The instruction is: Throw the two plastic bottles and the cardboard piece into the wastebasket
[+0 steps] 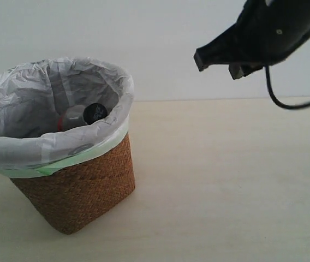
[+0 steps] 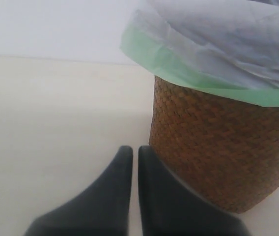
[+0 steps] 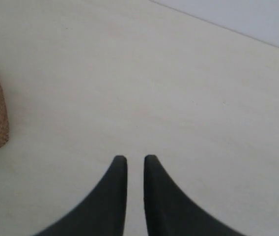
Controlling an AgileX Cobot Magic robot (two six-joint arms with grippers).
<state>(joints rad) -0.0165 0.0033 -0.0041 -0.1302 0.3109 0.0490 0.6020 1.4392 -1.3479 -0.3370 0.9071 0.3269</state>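
While you watch the exterior view, note the wastebasket (image 1: 78, 191) stands tilted on the table (image 1: 226, 191), and inside its white liner (image 1: 13, 103) one bottle (image 1: 84, 115) lies with its black cap toward you; the other bottle and the cardboard piece aren't visible. Your left gripper (image 2: 135, 152) hangs above the table beside the wastebasket, jaws together, empty. Up and right of the wastebasket, your right gripper (image 3: 135, 160) hangs above the table, jaws nearly together, holding nothing.

Pale cream tabletop (image 1: 226, 180), smooth and matte, plain white wall (image 1: 144, 43) behind it, soft even light, faint shadows
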